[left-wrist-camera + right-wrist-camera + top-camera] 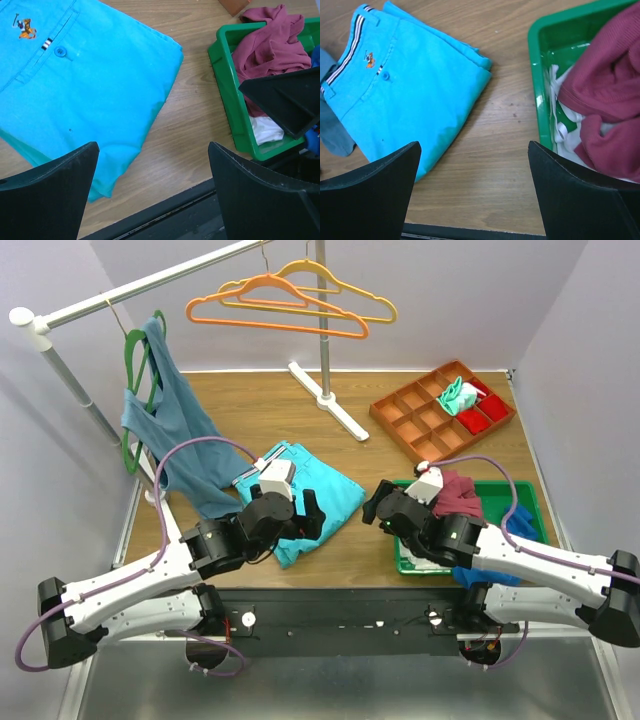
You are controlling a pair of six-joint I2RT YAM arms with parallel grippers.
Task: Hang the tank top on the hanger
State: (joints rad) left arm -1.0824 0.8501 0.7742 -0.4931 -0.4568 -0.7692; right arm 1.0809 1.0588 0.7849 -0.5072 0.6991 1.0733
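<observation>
The left gripper (152, 150) and right gripper (472, 150) gape wide, holding nothing, by the near edge of the tabletop (490, 165); the tank top (607, 85) (crumpled) lies in the green tray (536, 75).

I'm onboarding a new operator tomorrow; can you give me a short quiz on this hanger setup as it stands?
1. True or false: the orange hanger hangs on the white rail with nothing on it.
2. The maroon tank top lies: A in the green bin; B over the rail; C in the orange divided tray.
3. Fill in: the left gripper and the right gripper both stand ___, holding nothing.
Key: 1 true; 2 A; 3 open.
</observation>
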